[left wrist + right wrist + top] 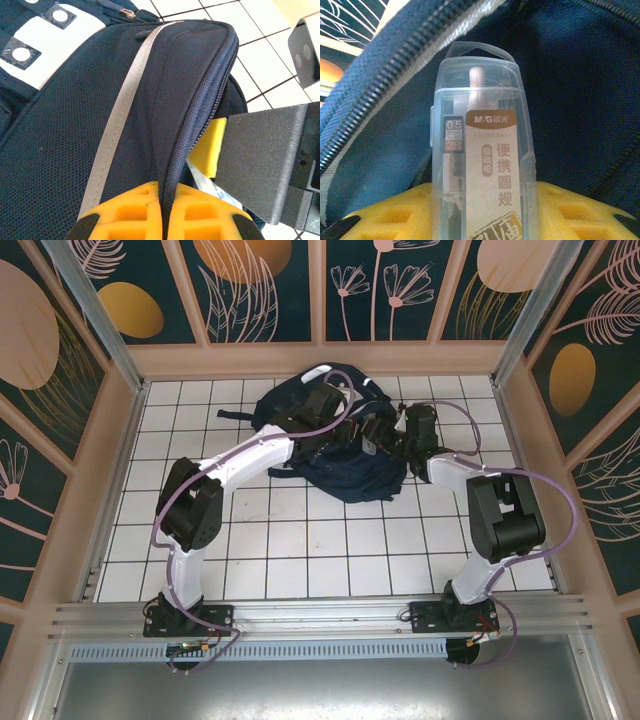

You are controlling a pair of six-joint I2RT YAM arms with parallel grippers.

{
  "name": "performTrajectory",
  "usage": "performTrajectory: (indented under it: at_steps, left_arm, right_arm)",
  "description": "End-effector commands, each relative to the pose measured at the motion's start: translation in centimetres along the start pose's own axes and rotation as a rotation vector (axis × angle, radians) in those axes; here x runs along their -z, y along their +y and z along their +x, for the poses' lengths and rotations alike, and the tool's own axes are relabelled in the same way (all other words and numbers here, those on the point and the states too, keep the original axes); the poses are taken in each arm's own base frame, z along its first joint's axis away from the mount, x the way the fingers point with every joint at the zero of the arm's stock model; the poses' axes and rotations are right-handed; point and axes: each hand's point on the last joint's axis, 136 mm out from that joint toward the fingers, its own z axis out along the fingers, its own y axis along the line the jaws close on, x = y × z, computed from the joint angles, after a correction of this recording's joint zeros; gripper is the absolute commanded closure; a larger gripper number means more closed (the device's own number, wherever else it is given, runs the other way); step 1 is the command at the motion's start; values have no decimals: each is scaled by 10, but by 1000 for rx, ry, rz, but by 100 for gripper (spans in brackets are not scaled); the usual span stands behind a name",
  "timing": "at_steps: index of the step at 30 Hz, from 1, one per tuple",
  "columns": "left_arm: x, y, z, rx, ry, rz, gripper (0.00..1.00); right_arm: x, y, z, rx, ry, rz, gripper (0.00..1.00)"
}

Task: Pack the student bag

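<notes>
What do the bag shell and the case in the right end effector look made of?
The bag: woven synthetic fabric, matte, judging by its coarse weave; the stripe looks like smooth grey tape. The case: clear, glossy hard plastic, likely; contents and a label show through.

Navy student bag (60, 150) (grey stripe (125, 100)); clear compass case (485, 150), tan label (495, 170).
</notes>
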Motion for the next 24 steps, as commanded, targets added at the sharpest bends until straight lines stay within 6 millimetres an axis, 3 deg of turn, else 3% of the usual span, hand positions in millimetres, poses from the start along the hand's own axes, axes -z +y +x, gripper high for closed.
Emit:
performTrajectory:
  at_steps: [1, 5, 6, 9, 10, 20, 22, 24]
  left_arm:
    - [27, -37, -33, 30, -103, 144, 100]
    - [30, -40, -36, 35, -108, 161, 100]
    - [30, -40, -36, 37, -110, 158, 100]
    - [31, -38, -39, 47, -119, 150, 100]
    - [31, -37, -40, 53, -122, 147, 100]
    - [26, -27, -43, 100, -127, 149, 100]
    - [24, -26, -42, 112, -122, 158, 93]
    - [22, -26, -41, 129, -115, 169, 75]
  right_arm:
    - [-8, 21, -15, -88, -104, -84, 56]
    - [-32, 38, -12, -97, -78, -92, 46]
    - [-38, 41, -11, -99, -63, -90, 40]
    - [-40, 44, -9, -105, -52, -88, 23]
    - [-38, 43, -10, -104, -57, -82, 21]
    - [23, 55, -13, 51, -118, 1, 25]
    - [36, 58, -11, 98, -123, 33, 27]
    - [49, 61, -3, 146, -112, 69, 29]
